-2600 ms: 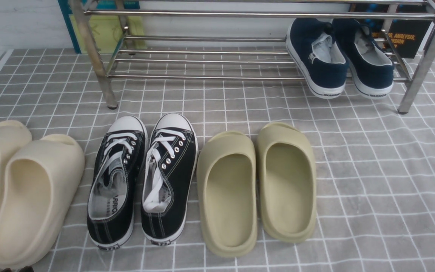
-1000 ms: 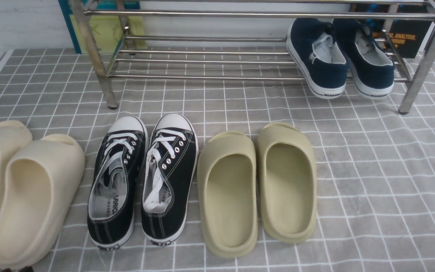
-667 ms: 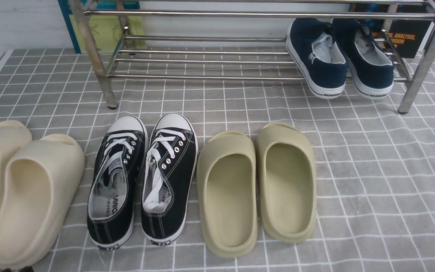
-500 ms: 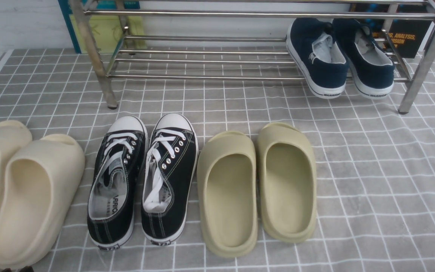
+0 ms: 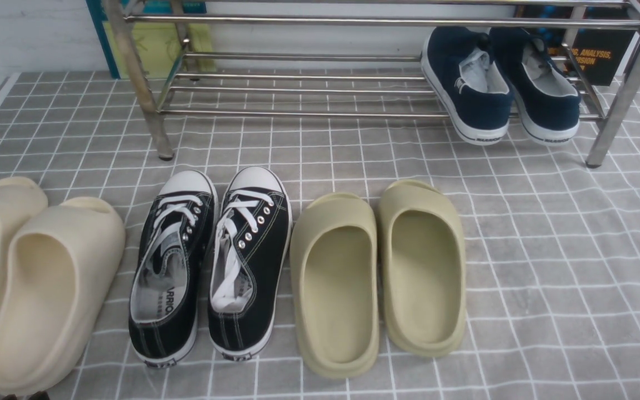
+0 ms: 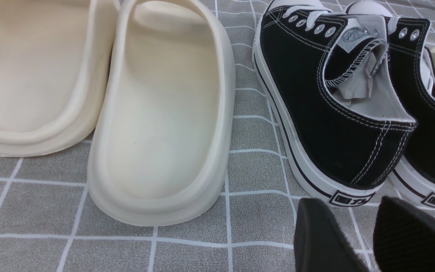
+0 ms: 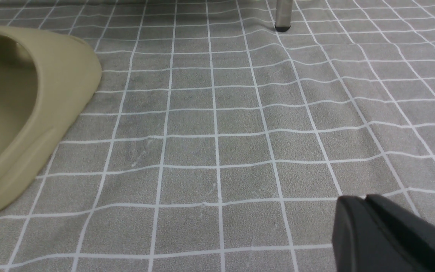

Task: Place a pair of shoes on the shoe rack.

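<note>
The two navy-blue slip-on shoes (image 5: 484,89) lie side by side on the lower bars of the silver shoe rack (image 5: 298,114), at its right end, heels towards me and hanging over the front bar. Only the tips of my left gripper show in the front view. My left gripper (image 6: 347,211) is open and empty, low over the cloth just behind the heels of the black sneakers. My right gripper (image 7: 364,202) is shut and empty, low over bare cloth. A rack leg (image 7: 283,15) shows far off in the right wrist view.
On the grey checked cloth (image 5: 548,250) stand, left to right, cream slides (image 5: 36,278), black lace-up sneakers (image 5: 209,261) and olive-beige slides (image 5: 378,272). The cream slides (image 6: 157,113) and a black sneaker (image 6: 334,109) show in the left wrist view, an olive slide (image 7: 21,109) in the right.
</note>
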Controlling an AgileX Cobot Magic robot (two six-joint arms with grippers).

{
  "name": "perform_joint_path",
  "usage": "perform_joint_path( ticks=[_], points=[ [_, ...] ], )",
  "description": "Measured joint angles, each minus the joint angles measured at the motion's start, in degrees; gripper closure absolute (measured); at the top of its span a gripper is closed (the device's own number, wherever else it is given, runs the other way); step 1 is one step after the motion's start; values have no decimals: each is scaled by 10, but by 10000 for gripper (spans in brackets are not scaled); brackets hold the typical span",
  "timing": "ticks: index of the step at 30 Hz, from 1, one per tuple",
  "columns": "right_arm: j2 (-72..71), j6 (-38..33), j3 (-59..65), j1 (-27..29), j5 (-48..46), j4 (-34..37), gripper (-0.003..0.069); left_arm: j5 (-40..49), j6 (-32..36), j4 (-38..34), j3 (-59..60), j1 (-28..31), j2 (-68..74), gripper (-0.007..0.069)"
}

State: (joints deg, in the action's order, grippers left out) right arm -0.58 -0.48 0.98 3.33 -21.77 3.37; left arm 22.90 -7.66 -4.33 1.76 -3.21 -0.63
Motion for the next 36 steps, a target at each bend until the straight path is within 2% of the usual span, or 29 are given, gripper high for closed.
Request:
perform_joint_path(
  ticks=[36],
  points=[
    [0,0,0,0,-1,1,548,0,0,0,0,0,0,386]
  ],
)
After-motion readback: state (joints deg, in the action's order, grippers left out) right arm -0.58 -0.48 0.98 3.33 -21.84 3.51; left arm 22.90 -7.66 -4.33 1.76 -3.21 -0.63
